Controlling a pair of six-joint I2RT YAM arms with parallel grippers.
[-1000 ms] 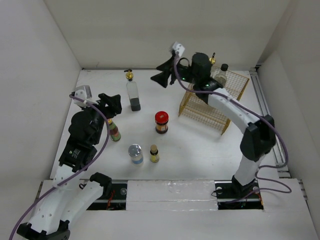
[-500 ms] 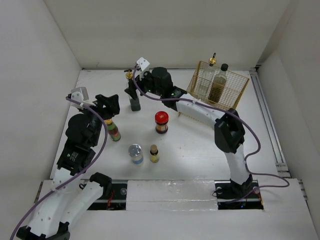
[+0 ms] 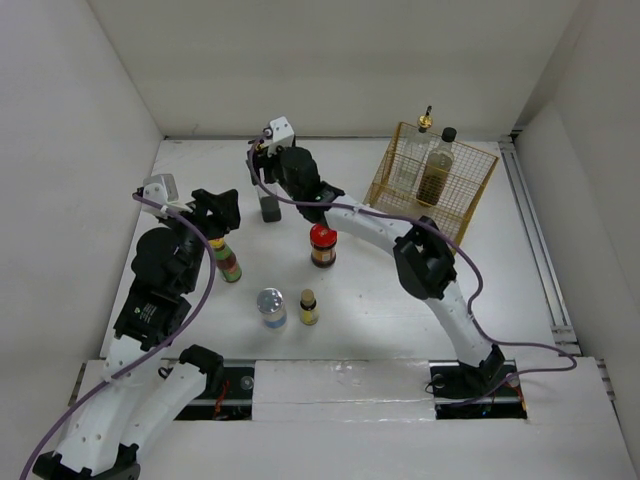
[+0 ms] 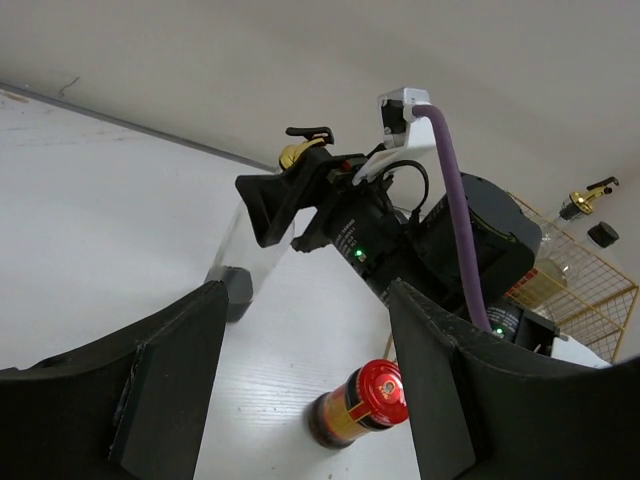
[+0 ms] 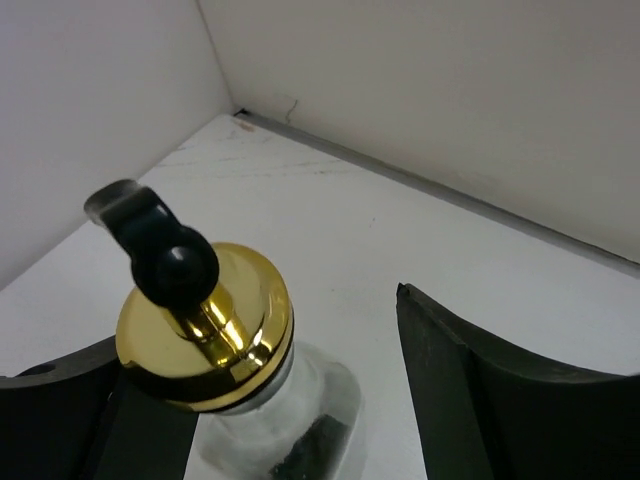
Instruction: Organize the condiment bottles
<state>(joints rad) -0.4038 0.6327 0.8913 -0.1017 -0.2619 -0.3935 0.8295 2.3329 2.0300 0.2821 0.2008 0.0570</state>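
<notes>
Your right gripper (image 5: 265, 350) is open, one finger on each side of the tall clear bottle (image 5: 300, 410) and touching neither side. That bottle stands upright at the back left of the table (image 3: 400, 300), well apart from the wire basket (image 3: 470, 195). It looks like smooth glass, so expect it to be hard, slippery and breakable. Only a little dark stuff shows at the bottom, so it is probably light. Being tall and narrow, it should tip easily if you nudge it. Close on the clear shoulder just under the gold cap (image 5: 205, 330), where the fingers get a flat wall. Keep off the black lever (image 5: 150, 245) on top, which looks thin and could snap or swing. Your left gripper (image 4: 305, 330) is also spread and holds nothing, near the colourful bottle (image 3: 230, 263).
</notes>
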